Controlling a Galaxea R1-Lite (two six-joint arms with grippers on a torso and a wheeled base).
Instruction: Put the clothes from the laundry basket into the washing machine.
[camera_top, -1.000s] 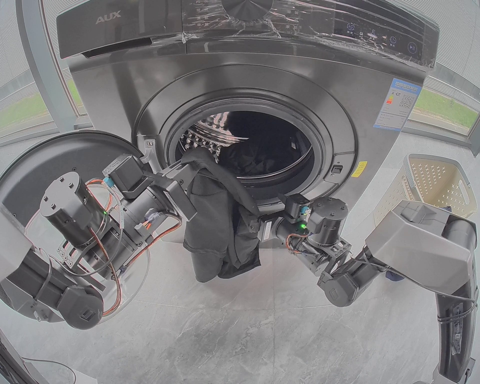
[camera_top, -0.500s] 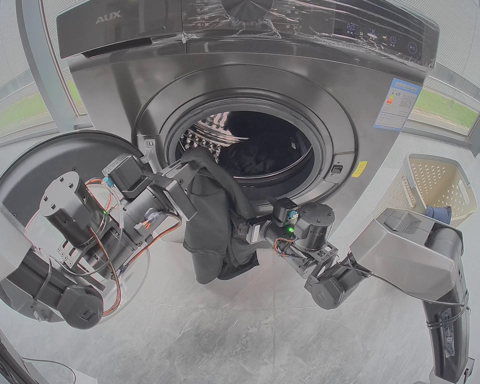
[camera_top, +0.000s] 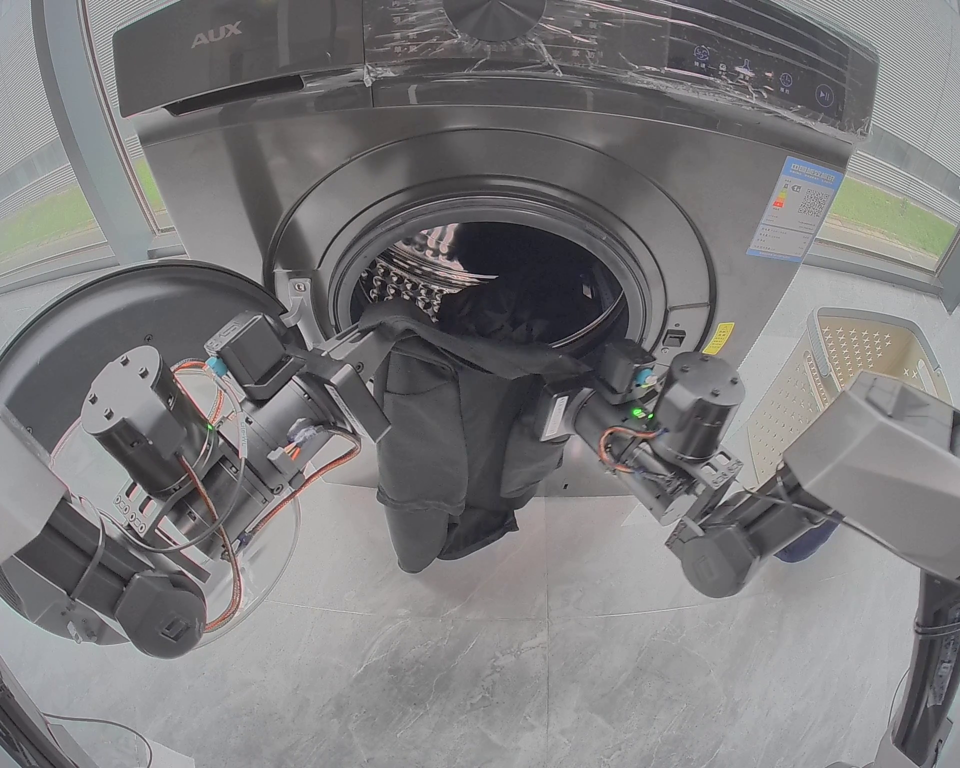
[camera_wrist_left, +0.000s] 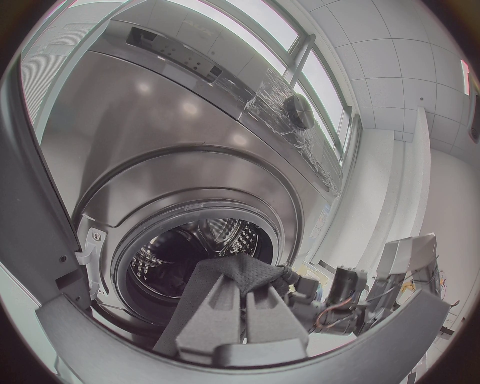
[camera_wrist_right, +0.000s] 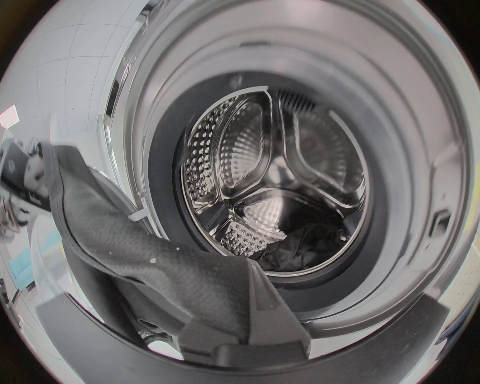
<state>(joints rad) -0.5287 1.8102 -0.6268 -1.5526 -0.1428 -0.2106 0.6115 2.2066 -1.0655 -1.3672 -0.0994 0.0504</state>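
Observation:
A dark grey garment (camera_top: 450, 440) hangs stretched between my two grippers in front of the washing machine (camera_top: 500, 150) opening. My left gripper (camera_top: 372, 330) is shut on its left corner, the fingers (camera_wrist_left: 260, 315) pinching dark mesh cloth (camera_wrist_left: 235, 270). My right gripper (camera_top: 562, 385) is shut on the garment's right edge, with the cloth (camera_wrist_right: 165, 280) draped over its fingers (camera_wrist_right: 270, 310). Below the held top edge the garment droops toward the floor. The drum (camera_wrist_right: 280, 185) is open, and dark clothing (camera_wrist_right: 305, 247) lies at its bottom.
The round washer door (camera_top: 110, 310) stands swung open at the left behind my left arm. A beige laundry basket (camera_top: 860, 370) stands on the floor at the right beside the machine. Grey tiled floor (camera_top: 500, 660) spreads below.
My right gripper took hold of the garment's right side, then rose and pulled right, spreading the top edge out across the drum opening. The left gripper stayed put.

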